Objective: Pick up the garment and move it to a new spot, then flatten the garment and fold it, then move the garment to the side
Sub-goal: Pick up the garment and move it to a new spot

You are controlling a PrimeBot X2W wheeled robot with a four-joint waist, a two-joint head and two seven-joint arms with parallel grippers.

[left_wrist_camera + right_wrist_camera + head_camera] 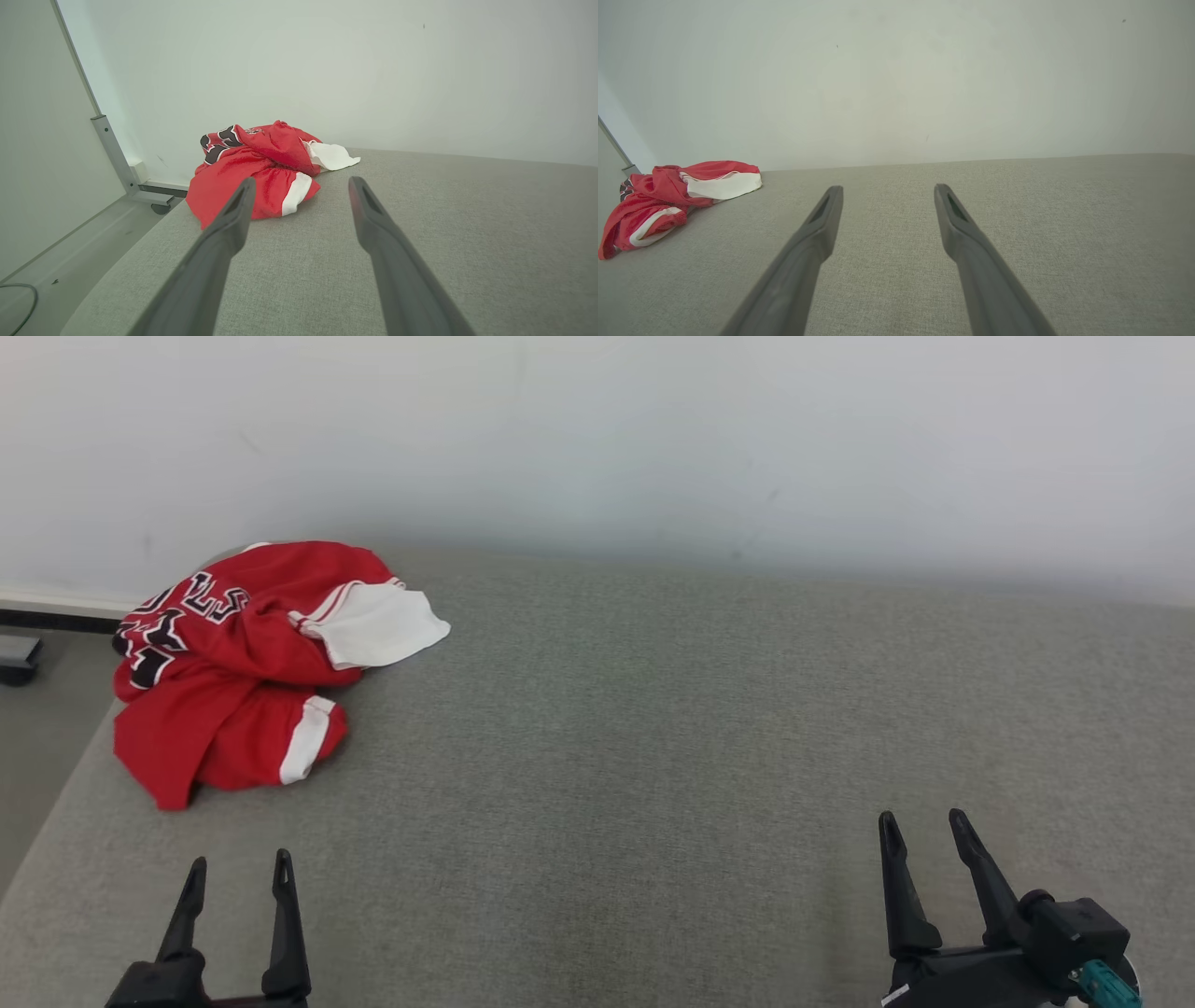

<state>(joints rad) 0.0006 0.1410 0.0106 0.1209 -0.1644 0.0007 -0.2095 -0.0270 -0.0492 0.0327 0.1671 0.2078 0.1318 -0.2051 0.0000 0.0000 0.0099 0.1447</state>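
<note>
garment (233,672): red and white, lay crumpled at the far left corner of the grey tabletop (653,756).
left hand (240,863): was released, empty, near the garment but apart.
right hand (924,817): was released, empty, well apart from it.

Lettering (173,621) on garment (233,747) partly hidden w/in folds, illegible.

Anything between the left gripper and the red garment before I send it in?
Nothing visible. The left gripper is open, short of the red garment; bare grey surface lies between them in the head and left wrist views.
</note>
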